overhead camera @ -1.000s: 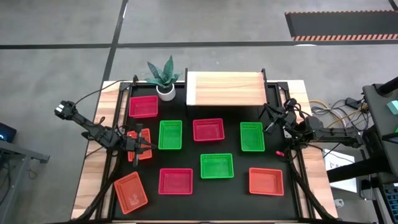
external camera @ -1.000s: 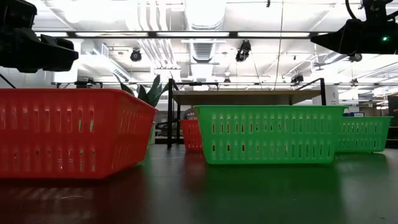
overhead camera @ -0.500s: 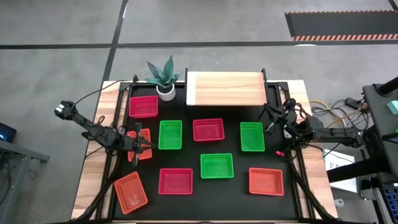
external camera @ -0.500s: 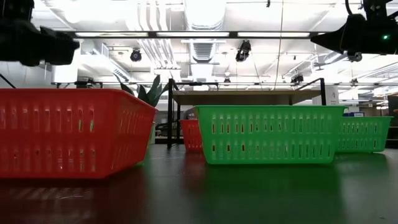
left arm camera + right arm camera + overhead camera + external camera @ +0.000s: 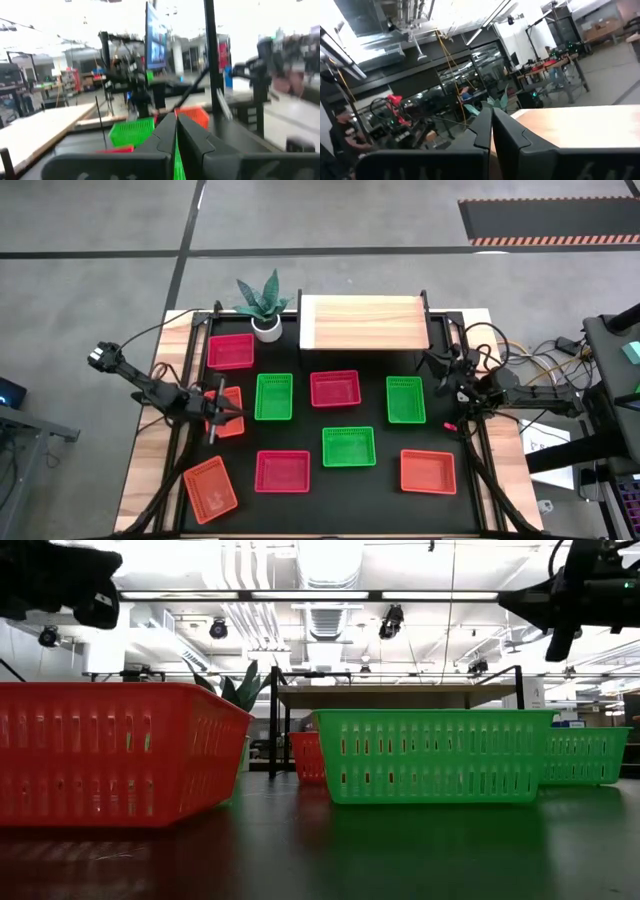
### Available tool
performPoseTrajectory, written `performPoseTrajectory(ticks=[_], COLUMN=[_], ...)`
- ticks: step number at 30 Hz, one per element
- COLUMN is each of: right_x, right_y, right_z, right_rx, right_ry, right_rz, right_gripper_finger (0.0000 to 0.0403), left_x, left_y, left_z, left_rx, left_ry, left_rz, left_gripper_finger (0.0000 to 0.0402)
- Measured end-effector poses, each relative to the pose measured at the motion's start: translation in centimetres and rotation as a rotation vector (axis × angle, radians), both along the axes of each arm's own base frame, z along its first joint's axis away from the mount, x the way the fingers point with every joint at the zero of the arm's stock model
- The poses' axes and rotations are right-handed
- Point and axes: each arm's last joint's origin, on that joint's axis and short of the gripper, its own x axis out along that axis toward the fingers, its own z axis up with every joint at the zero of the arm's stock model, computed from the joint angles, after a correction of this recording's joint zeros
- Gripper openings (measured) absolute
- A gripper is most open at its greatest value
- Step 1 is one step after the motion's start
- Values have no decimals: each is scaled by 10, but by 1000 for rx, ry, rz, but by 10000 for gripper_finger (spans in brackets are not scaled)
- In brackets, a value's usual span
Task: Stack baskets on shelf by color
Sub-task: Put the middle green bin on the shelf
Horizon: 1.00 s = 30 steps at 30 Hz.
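From above I see the shelf [image 5: 364, 322] at the far edge of the desk [image 5: 470, 330], its pale top bare, with a potted plant [image 5: 264, 302] just beside it. Nine baskets lie on the black mat, none on the shelf: a red one [image 5: 231, 351] near the plant, a green one [image 5: 273, 397], a red one [image 5: 334, 389] and a green one [image 5: 405, 400] across the middle, then a green one [image 5: 348, 447], a red one [image 5: 282, 471] and an orange one [image 5: 428, 471] nearer me, and an orange one [image 5: 210, 488] tilted at the near left corner.

My left tool [image 5: 221, 413] hangs over another orange basket [image 5: 231, 413] at the mat's left edge, and the arm hides part of it. In the left wrist view the fingers [image 5: 165, 136] are pressed together with nothing between them; that picture is blurred, so I make out little beyond a green basket and an orange one.

My right tool [image 5: 440, 366] sits off the shelf's right corner, above the desk. Its fingers [image 5: 501, 127] are pressed together too, empty, with the pale board just ahead.

The low view is mostly blocked by one red basket [image 5: 110, 752] and one green one [image 5: 435, 754]; both tools are cut off at its top edge.
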Motion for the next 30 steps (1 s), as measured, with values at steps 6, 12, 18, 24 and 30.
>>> performPoseTrajectory(ticks=[6, 12, 18, 24, 30], right_x=[0, -1, 0, 0, 0], right_y=[0, 0, 0, 0, 0], right_z=[0, 2, 1, 1, 1], right_rx=[-203, -194, -132, -129, -105], right_ry=[119, 92, 65, 63, 48], right_rz=[-72, -71, -47, -47, -38], right_gripper_finger=[9, 9, 9, 9, 9], left_x=[-4, -7, -9, -9, -9], left_y=[2, 5, 5, 6, 6], left_z=[15, 25, 30, 32, 33], left_rx=[-78, -3, -21, -24, -28], left_ry=[-146, -259, -301, -306, -313], left_rz=[3, 46, 52, 52, 53], left_gripper_finger=[0, 0, 0, 0, 0])
